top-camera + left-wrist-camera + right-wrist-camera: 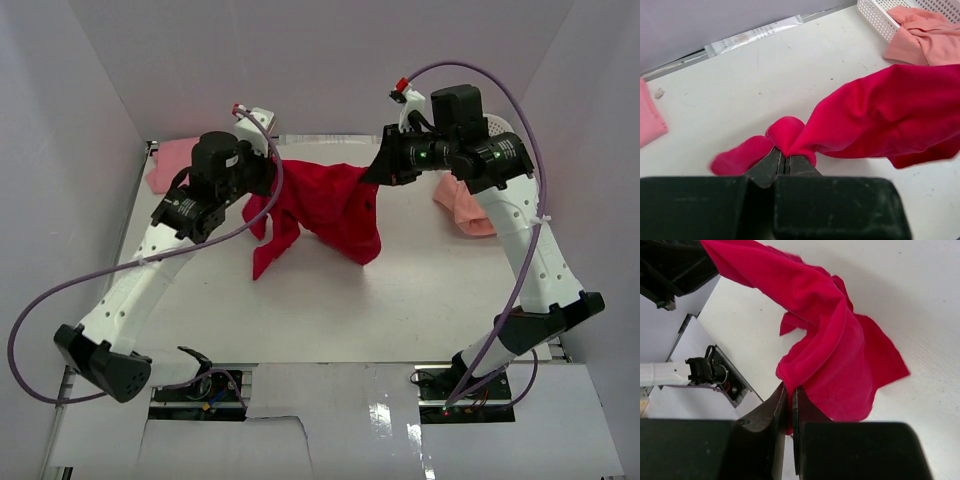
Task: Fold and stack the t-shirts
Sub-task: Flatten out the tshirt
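The bright red t-shirt (325, 205) hangs stretched between both grippers above the table's far middle, its lower folds hanging in the air. My left gripper (268, 172) is shut on its left end (790, 137). My right gripper (378, 170) is shut on its right end (805, 375). The light pink t-shirt (172, 160) lies at the far left corner; it shows at the left edge of the left wrist view (650, 120). The salmon-peach t-shirt (462, 210) hangs out of the basket at the far right and also shows in the left wrist view (922, 37).
A white lattice basket (877, 17) stands at the far right, partly behind my right arm. White walls enclose the table (330, 310) on the back and both sides.
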You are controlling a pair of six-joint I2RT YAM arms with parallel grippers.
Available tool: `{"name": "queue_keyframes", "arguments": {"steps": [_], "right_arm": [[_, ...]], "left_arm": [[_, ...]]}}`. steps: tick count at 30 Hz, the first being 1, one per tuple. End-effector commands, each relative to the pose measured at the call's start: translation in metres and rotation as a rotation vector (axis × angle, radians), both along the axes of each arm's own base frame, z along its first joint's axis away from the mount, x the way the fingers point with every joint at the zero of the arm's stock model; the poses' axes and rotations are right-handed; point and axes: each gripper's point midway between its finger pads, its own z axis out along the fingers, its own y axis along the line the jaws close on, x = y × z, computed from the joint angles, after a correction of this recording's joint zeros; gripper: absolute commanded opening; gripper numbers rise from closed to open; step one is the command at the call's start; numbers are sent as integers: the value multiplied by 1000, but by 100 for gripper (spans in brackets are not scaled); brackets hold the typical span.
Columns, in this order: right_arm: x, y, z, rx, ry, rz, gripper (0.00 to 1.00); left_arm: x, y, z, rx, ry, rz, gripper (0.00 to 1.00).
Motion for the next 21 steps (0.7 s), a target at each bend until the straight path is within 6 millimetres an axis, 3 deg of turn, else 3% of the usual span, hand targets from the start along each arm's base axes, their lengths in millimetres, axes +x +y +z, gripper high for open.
{"name": "queue_keyframes", "arguments": {"steps": [1, 4, 6, 7, 12, 14, 16, 18, 19, 20, 21], "right_arm": [[-38, 3, 37, 53, -94, 59, 8], [-59, -9, 56, 70, -134, 51, 8], [-77, -18, 74, 90, -152, 49, 8], [-85, -21, 80, 99, -155, 54, 8], [-134, -34, 107, 182, -183, 99, 8], [-140, -37, 109, 195, -191, 94, 8], [-130, -38, 100, 175, -191, 56, 8], [-111, -32, 80, 135, -149, 38, 8], [-97, -29, 75, 123, -156, 13, 8], [-83, -25, 61, 94, -131, -4, 8], [-70, -22, 41, 57, -91, -23, 8]], "left_arm": [[-41, 41, 32, -8, -4, 105, 0], [-60, 58, 60, -22, -48, 130, 0], [-70, 66, 69, -13, -39, 143, 0], [-78, 70, 88, -37, -69, 141, 0], [-114, 58, 113, -129, -77, 8, 0], [-120, 54, 111, -140, -69, -27, 0], [-114, 51, 99, -122, -53, -33, 0], [-100, 39, 71, -95, -19, -54, 0], [-91, 32, 70, -103, -55, -72, 0], [-83, 25, 43, -84, -20, -85, 0], [-77, 18, 32, -85, -15, -103, 0]]}}
